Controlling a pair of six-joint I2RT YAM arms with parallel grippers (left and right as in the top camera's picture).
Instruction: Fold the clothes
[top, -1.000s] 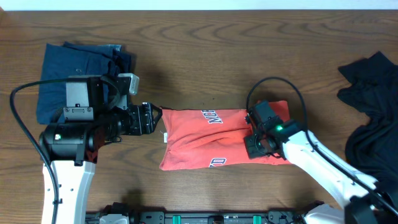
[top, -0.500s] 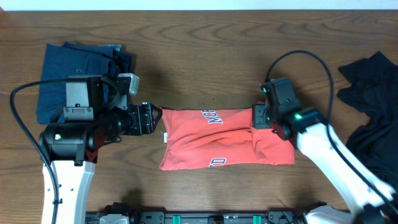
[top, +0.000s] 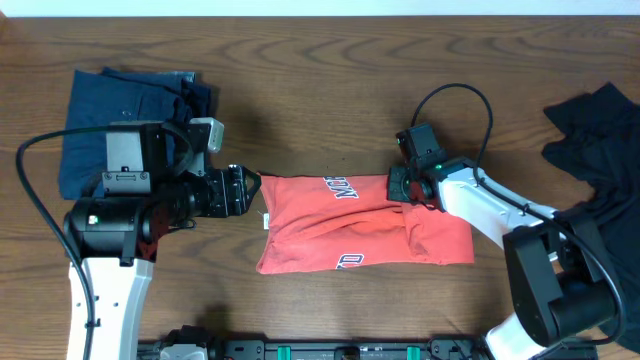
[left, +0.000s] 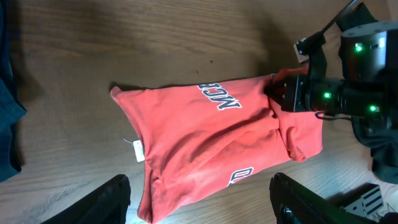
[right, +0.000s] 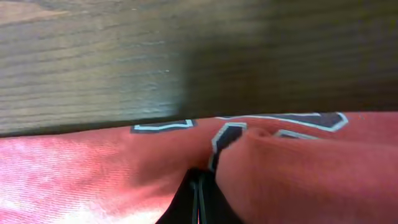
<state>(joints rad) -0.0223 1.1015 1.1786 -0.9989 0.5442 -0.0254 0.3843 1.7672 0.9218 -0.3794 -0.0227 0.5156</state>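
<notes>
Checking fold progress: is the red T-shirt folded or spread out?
Folded: the coral-red T-shirt lies as a compact rectangle with overlapping layers, no sleeves spread out.

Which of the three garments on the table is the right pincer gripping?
The red shirt, the only one with lettering; the right pincer is shut on its edge. The navy garment and black garment lie apart.

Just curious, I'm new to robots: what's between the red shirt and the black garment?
The overhead view shows the right arm reaching across bare table between the red shirt and black garment.
</notes>
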